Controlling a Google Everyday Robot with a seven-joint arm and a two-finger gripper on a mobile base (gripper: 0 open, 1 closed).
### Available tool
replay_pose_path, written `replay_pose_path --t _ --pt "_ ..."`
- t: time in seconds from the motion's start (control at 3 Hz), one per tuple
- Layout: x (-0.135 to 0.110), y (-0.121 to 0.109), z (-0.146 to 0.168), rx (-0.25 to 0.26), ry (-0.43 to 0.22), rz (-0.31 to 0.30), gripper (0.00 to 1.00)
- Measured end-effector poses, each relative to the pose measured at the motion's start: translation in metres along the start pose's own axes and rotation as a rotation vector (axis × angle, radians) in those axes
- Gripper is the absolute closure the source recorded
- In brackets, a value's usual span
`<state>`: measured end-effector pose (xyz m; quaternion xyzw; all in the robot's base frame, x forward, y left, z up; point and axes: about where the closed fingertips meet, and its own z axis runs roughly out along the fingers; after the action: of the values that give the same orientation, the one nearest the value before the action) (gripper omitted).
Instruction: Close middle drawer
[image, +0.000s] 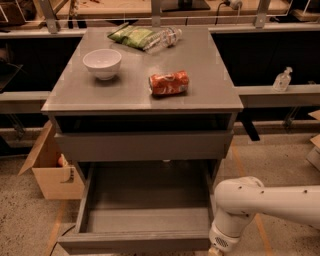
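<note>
The middle drawer (145, 210) stands pulled far out of the grey cabinet, with its grey box interior open and bare. Its plain flat front panel (132, 243) runs along the bottom edge of the camera view. My white arm (260, 202) reaches in from the right and bends down at the drawer's front right corner. My gripper (215, 251) is at the bottom edge, just right of the front panel's right end, and is mostly cut off by the frame.
The drawer above (145, 145) is nearly shut. On the cabinet top (130, 90) are a white bowl (102, 63), an orange can on its side (169, 83), a green bag (131, 36) and a plastic bottle (164, 39). A cardboard box (52, 172) stands on the floor at the left.
</note>
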<state>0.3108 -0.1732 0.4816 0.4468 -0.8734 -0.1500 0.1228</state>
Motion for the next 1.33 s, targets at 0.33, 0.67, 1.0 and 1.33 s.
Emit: replay_pose_path --t 0.33,0.67,1.0,1.33 --pt "0.001 -0.019 0.026 0.019 -0.008 0.063 1.00" --pt "-0.004 -0.039 0.045 0.041 -0.043 0.107 1.00" --pt "-0.013 -0.055 0.055 0.068 -0.083 0.127 1.00" --pt "-0.024 -0.067 0.062 0.095 -0.131 0.131 1.00"
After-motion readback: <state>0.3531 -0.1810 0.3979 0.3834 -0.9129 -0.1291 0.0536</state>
